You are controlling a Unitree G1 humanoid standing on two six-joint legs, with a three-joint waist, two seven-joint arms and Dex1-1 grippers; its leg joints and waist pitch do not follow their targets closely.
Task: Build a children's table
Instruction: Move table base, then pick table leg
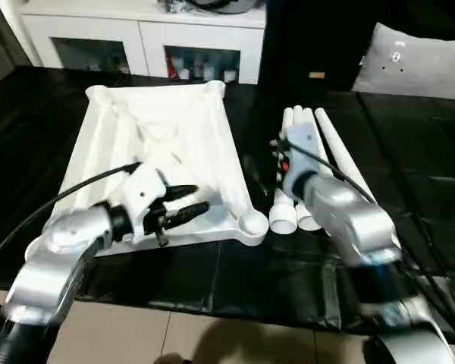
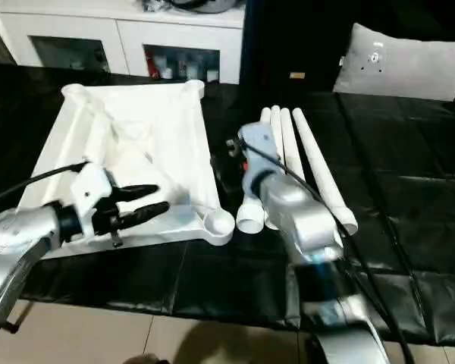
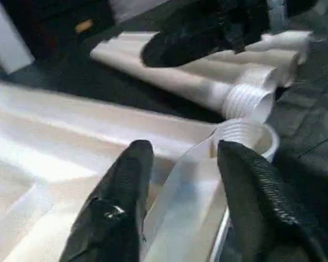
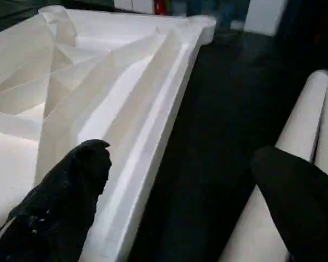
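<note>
Currently the right gripper [image 4: 180, 196], fingers spread wide and holding nothing, is hovering between the upturned table top [image 1: 163, 144] and the four legs [image 1: 330, 155] bundled just beside that top's right edge; it should be closing squarely on one leg near its threaded end. The left gripper [image 3: 180, 191], also open and empty, is hovering short of the top's near-right corner socket [image 1: 253, 223], while a white cabinet [image 1: 148, 34] is standing beyond the top, clear of the work.

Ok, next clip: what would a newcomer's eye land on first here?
The white table top, lying upside down with its ribbed underside up on the black work surface, draws the eye first. Beside it, on the robot's right, four white legs lie bundled side by side. The left claw hangs open over the top's near edge, close to a round corner socket; the right claw is open between top and legs.
</note>
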